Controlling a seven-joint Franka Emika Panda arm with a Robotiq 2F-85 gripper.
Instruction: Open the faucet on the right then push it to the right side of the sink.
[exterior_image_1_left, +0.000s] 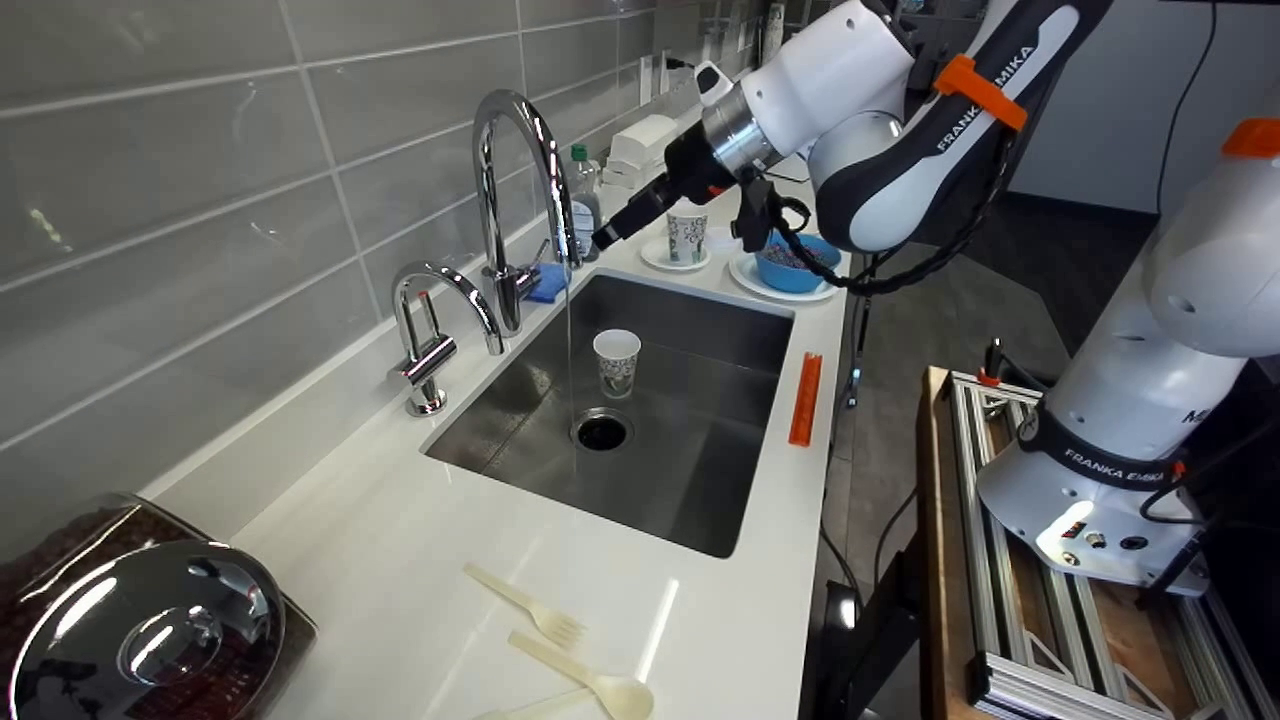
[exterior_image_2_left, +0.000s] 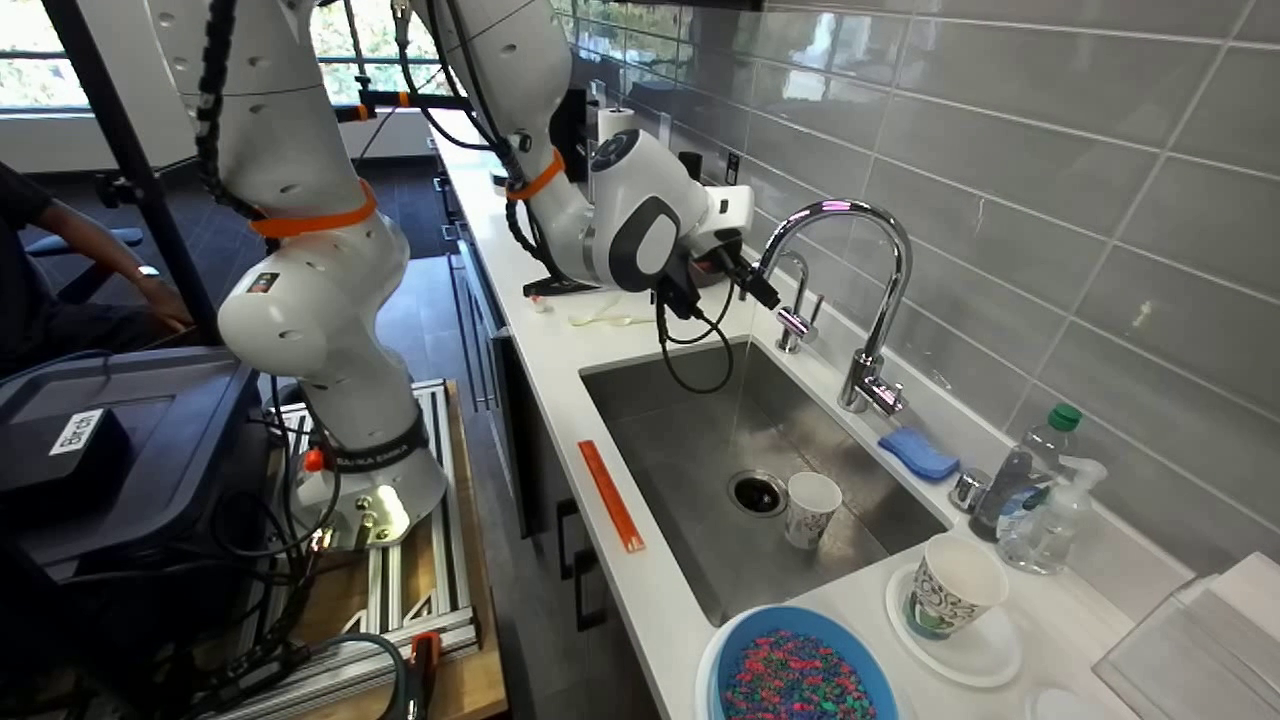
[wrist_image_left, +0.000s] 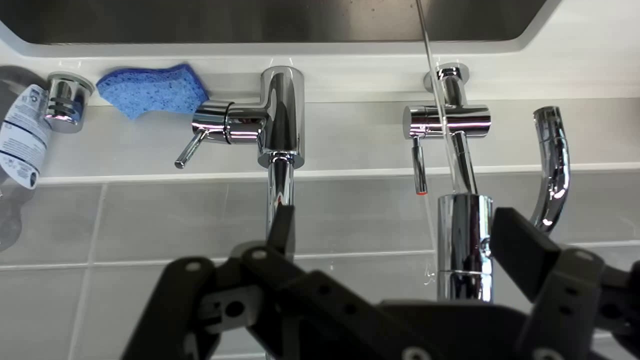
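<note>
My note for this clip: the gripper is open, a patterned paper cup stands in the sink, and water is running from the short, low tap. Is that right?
Not quite. The water runs from the tall gooseneck faucet, not the short, low tap; the wrist view shows it leaving the tall spout. The rest stands: open gripper, patterned paper cup in the sink.

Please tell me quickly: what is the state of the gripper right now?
Gripper: open, jaws wide apart, holding nothing; the tall faucet's spout shows between them in the wrist view, contact cannot be told.
</note>
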